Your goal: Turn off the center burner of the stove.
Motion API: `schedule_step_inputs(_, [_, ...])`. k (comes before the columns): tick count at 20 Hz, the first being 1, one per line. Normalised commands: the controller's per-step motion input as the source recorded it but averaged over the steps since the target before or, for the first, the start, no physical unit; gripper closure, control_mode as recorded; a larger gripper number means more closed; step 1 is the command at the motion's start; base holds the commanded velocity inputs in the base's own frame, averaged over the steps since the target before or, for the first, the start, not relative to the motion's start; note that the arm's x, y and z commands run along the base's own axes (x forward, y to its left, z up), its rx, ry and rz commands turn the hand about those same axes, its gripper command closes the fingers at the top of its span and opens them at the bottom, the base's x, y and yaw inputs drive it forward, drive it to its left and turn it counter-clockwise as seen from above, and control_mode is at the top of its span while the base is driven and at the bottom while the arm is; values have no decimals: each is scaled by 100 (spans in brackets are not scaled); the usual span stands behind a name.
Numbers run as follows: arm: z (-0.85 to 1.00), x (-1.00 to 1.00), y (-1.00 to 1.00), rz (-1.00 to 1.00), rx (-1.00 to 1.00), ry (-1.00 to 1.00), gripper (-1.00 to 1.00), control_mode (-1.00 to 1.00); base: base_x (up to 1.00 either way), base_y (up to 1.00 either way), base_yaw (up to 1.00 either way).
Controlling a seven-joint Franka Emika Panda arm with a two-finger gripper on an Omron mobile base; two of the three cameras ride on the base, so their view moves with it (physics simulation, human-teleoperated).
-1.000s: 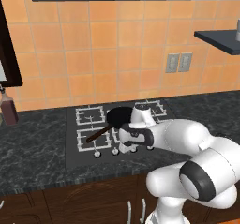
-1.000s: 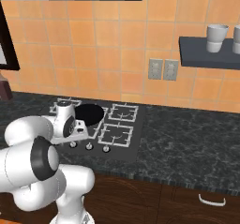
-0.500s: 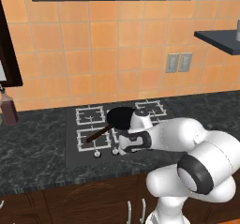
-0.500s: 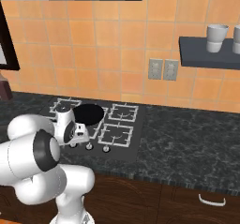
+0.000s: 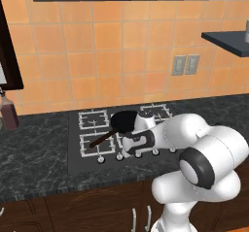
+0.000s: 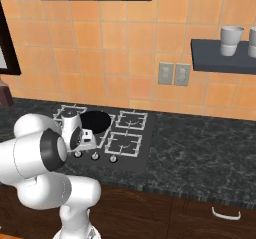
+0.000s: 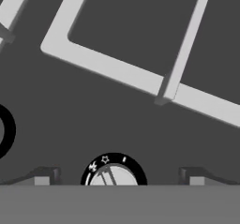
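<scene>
Two fingers [image 7: 44, 177], spread apart, flank one silver knob [image 7: 114, 175] with a black ring; no contact is visible. The knob sits on the stove [image 5: 75, 158] front edge, in a row of knobs partly hidden by the arm. The center burner [image 6: 95, 123] carries one black frying pan [image 5: 123, 121]; its contents cannot be seen. Two cups [image 6: 231, 34] stand on the shelf [image 6: 220, 56]. The stove is set in the dark counter [image 6: 210, 153].

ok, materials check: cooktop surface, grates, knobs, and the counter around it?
All rendered, so by look only. Stove: flat matte black, glass or enamel. Grates: pale-grey flat bars, painted or cast metal. Knob under the end effector: silvery metal face in a black printed ring. Counter: dark speckled stone, likely granite.
</scene>
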Motion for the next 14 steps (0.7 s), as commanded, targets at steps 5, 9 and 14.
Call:
schedule_step_inputs(5, [0,0,0,0,0,0,100,-100,0,0,0])
schedule_step_inputs(9, [0,-3,-11,-10,1,0,100,-100,0,0,0])
schedule_step_inputs(14, [0,-29,-36,-32,11,-1,100,-100,0,0,0])
